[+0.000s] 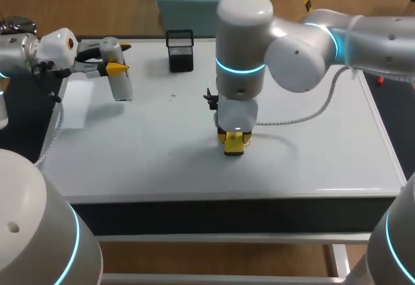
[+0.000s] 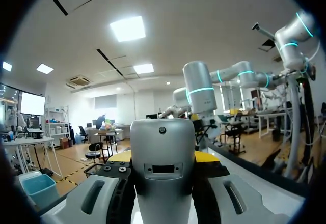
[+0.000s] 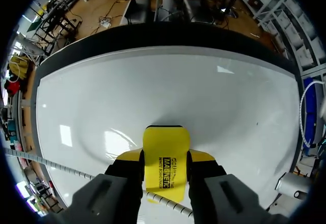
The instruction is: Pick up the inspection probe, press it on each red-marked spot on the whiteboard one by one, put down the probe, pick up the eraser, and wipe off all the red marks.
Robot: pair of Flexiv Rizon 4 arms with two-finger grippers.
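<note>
– Holding the eraser point(image 1: 233, 148), are we?
– Yes: our right gripper point(image 3: 164, 155) has its fingers closed on the eraser's two sides, and we have it standing on the whiteboard point(image 1: 311, 149) near the middle.
– And our left gripper point(image 1: 117, 58)?
– It clasps the grey inspection probe point(image 1: 120, 83) from both sides, at the whiteboard's far left, apart from the black mesh holder point(image 1: 180, 50).

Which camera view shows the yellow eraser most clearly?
The right wrist view: the eraser sits close, its yellow face plain, held by the right gripper, with the whiteboard ahead. The head view shows the eraser only as a small yellow part below that gripper. The left wrist view does not show it.
</note>
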